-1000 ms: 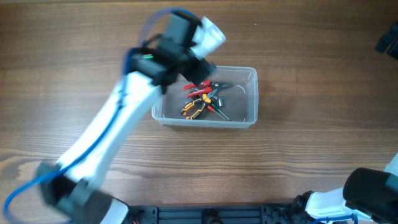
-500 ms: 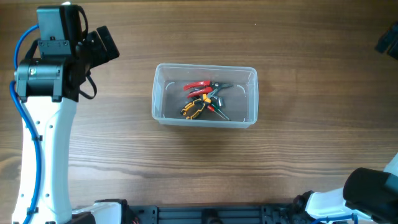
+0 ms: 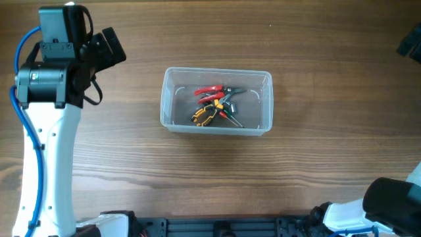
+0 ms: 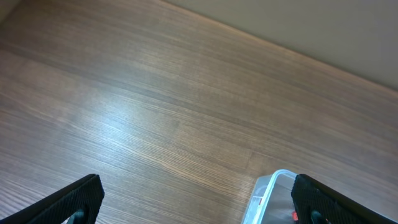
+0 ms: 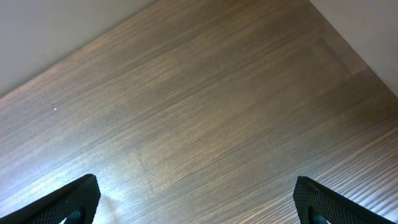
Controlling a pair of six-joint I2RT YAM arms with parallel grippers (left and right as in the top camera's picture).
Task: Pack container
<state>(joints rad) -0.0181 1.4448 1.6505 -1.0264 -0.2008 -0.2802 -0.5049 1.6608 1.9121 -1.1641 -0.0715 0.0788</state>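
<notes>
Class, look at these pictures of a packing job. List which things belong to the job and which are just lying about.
Part of the job:
clear plastic container
red-handled pliers, inside it
orange-and-black pliers, inside it

Just lying about:
dark object at the table's far right edge, too cut off to identify

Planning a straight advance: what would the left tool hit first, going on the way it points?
Likely the bare table; the container lies aside from the line of the left tool. Depth unclear.
</notes>
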